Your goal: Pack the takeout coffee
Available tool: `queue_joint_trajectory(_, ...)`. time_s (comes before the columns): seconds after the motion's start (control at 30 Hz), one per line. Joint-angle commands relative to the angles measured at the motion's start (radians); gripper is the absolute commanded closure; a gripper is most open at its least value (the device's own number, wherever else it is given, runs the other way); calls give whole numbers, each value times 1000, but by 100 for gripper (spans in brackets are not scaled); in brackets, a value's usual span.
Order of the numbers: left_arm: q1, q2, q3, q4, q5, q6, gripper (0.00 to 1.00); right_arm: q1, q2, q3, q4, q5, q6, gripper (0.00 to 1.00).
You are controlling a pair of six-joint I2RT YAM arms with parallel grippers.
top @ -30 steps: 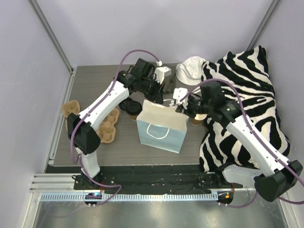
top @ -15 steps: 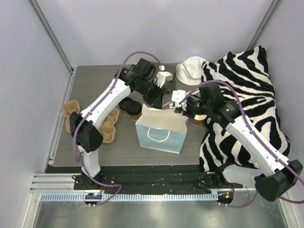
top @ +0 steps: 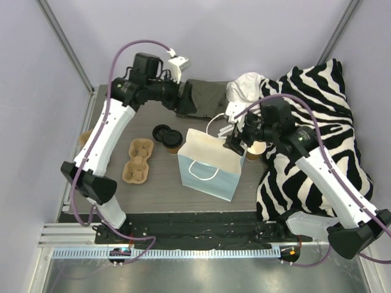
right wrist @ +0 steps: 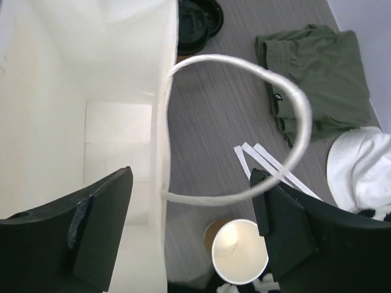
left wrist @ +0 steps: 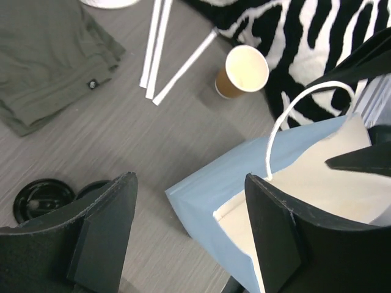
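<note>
Mid-tabletop (top: 159,189): blue paper bag (top: 211,168) stands upright, mouth open, white inside. Takeout coffee (top: 174,140) sits on the tabletop outside the bag, just beside its far-left corner, black lid on. A second black lid (top: 162,131) lies just beside it on the left.

Left claw (left wrist: 190,183) is up off the surface, looking down on the bag's left edge with the coffee off to its left. Fingers wide apart, holding nothing.

Right claw (right wrist: 190,177) hangs over the bag's far-right rim, fingers also apart. The white handle loop (right wrist: 293,104) runs across the gap, not pinched.

Lidless tan cup (top: 255,150) stands upright right of the bag, at the edge of the zebra blanket (top: 317,116). Pulp carrier (top: 137,160) lies left of the bag, apart from it. Olive garment (top: 204,97) and white cloth (top: 247,87) are at the far side. White paper strips (left wrist: 160,49) lie between the garment and the lidless cup.
</note>
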Motion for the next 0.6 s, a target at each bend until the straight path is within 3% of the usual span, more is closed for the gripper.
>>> queue_joint_trajectory(0.0,42,-155,-80,117,-10,-58,25,3,-1,170,-4,97,253,13)
queue_joint_trajectory(0.27,85,-326,-281,178,-128,-125,21,3,-69,295,-119,400,629,13)
queue_joint_trajectory(0.33,103,-375,-327,190,-188,-156,18,1,-98,268,-171,456,814,14)
queue_joint_trajectory(0.37,108,-390,-339,195,-214,-184,15,-15,-121,261,-192,417,851,12)
queue_joint_trajectory(0.4,111,-421,-353,207,-232,-194,11,-85,-136,251,-205,358,864,1)
queue_joint_trajectory(0.57,123,-493,-434,220,-291,-216,7,-179,-202,146,-258,182,951,0)
